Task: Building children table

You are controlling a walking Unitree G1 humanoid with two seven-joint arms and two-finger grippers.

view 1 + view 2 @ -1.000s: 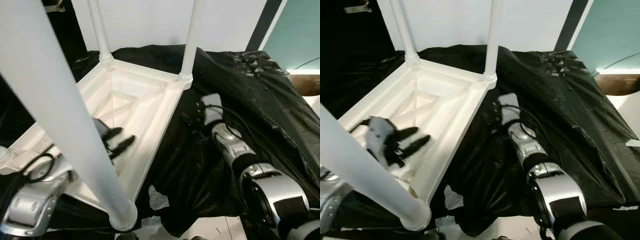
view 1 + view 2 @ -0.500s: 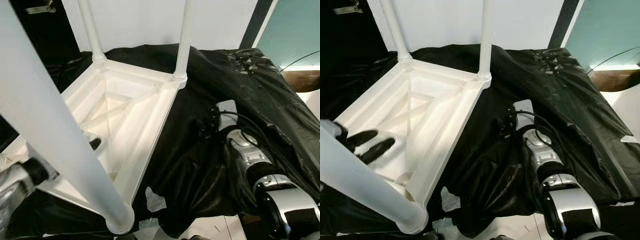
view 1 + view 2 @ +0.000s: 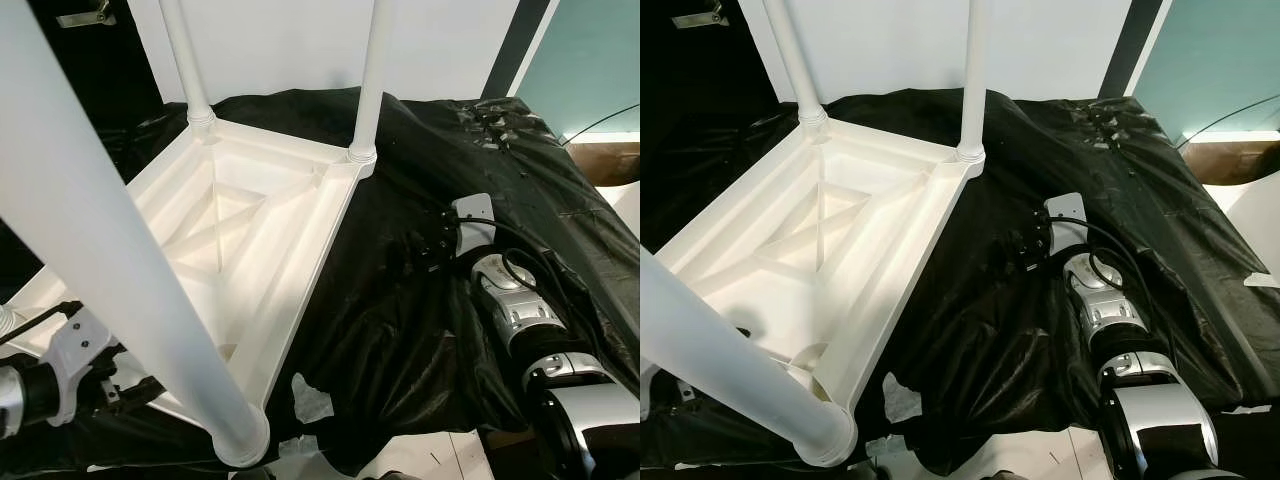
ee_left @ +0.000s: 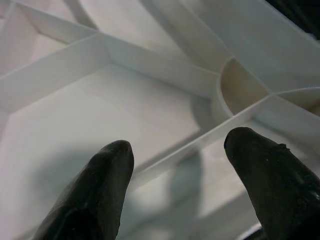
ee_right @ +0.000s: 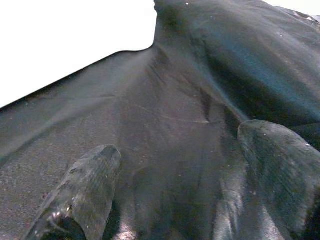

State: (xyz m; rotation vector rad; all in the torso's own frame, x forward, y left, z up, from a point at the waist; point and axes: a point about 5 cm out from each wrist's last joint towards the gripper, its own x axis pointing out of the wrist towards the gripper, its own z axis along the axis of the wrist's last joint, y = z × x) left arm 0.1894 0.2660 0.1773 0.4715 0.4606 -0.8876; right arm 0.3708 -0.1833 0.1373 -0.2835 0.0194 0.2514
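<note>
Left gripper (image 4: 175, 150) pulled back off the ribbed underside since a second ago; black fingers mostly hidden in the head views, left arm (image 3: 45, 375) now low at the near-left corner, half behind the near leg. Right arm (image 3: 515, 310) moved to the right, wrist further from the table rim.

White plastic children's table (image 3: 300, 250) upside down on black plastic sheeting (image 3: 480, 180), legs pointing up. Sheeting glossy, crinkled, draped over a raised surface, torn at the near edge with pale floor (image 3: 420, 462) showing through. White wall (image 3: 280, 45) behind, teal panel (image 3: 590, 60) at far right, dark post beside it.

Underside moulded: raised rim, diagonal and cross ribs, curved rib at a leg socket. Two far legs (image 3: 368, 80) round, slim, seated in ringed corner sockets, tops cut off by the frame. Near leg (image 3: 120, 260) huge in the foreground, blurred, hiding part of the tabletop and left arm.

Left wrist view: fingers (image 4: 100, 185) spread apart, hovering over the ribs near the socket, gripping nothing. Right wrist view: right gripper (image 5: 175, 185) with fingers spread wide, over wrinkled black sheeting, holding nothing; contact with sheeting not clear.
</note>
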